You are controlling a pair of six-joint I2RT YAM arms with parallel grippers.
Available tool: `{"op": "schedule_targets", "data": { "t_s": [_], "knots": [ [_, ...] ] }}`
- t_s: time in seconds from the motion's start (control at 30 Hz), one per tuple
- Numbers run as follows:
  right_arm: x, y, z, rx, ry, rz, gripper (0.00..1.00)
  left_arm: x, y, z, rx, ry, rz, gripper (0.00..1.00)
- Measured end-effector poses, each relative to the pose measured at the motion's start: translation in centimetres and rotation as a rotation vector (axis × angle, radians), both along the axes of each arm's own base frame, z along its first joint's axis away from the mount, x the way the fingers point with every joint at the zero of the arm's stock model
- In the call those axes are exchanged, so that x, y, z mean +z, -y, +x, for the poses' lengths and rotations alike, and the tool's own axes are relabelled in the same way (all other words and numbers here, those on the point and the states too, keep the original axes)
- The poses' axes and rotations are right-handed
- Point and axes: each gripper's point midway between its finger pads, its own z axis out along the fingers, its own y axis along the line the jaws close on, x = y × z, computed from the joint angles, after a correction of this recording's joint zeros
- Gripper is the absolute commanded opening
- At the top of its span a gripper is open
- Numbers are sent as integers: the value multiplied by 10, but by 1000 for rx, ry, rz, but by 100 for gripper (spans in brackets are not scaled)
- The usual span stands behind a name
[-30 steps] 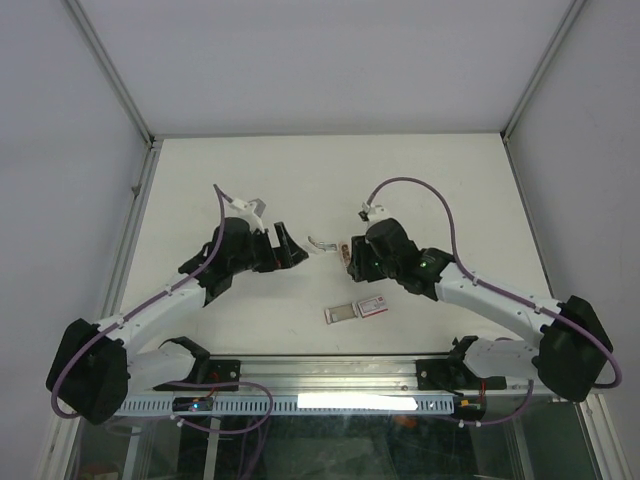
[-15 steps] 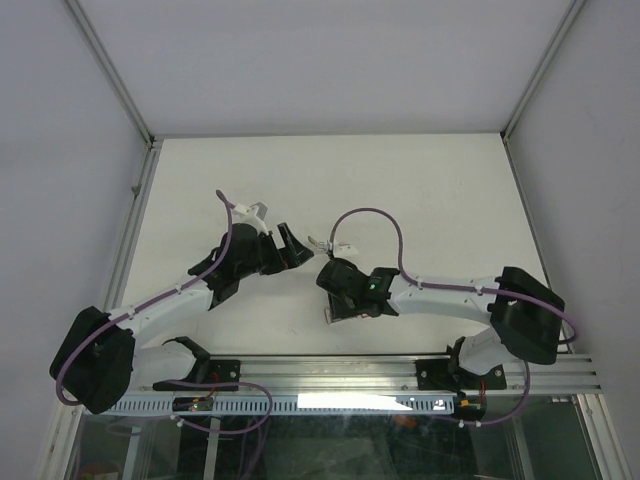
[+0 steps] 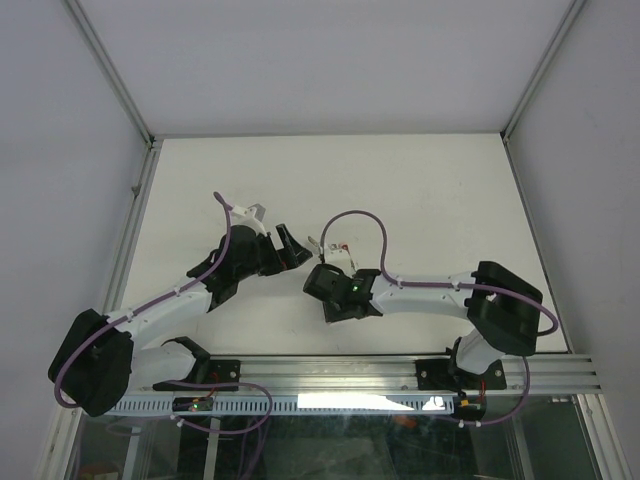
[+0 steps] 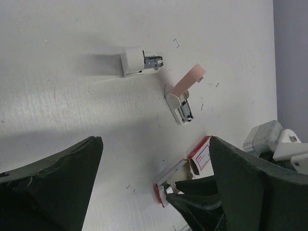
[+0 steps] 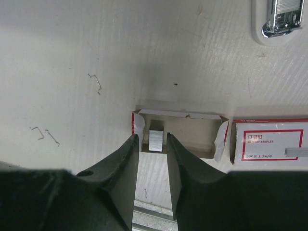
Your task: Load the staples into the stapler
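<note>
Loading is only beginning: the right hand (image 5: 153, 144) is straddling, not yet clenching, the staples (image 5: 156, 137) sitting in their box (image 5: 192, 130) near the surface's near edge. The stapler (image 4: 180, 103) is lying open, unfilled; the left hand (image 4: 154, 144) is hanging released.

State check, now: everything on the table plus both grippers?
staple box: open, tray out of its labelled sleeve
staples: block sitting in the tray, not loaded
stapler: open, pink top swung up
right gripper: open, fingers straddling the block
left gripper: open, empty
</note>
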Motion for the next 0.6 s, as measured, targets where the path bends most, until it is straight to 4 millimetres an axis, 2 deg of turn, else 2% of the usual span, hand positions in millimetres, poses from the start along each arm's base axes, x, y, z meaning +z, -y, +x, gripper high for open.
{"op": "schedule_targets", "data": {
  "t_s": [0.17, 0.6],
  "knots": [
    [-8, 4, -2, -2, -7, -47, 32, 3, 0, 0, 2, 8, -4, 97],
    [-9, 0, -1, 3, -5, -61, 28, 5, 0, 0, 3, 13, -7, 97]
  ]
}}
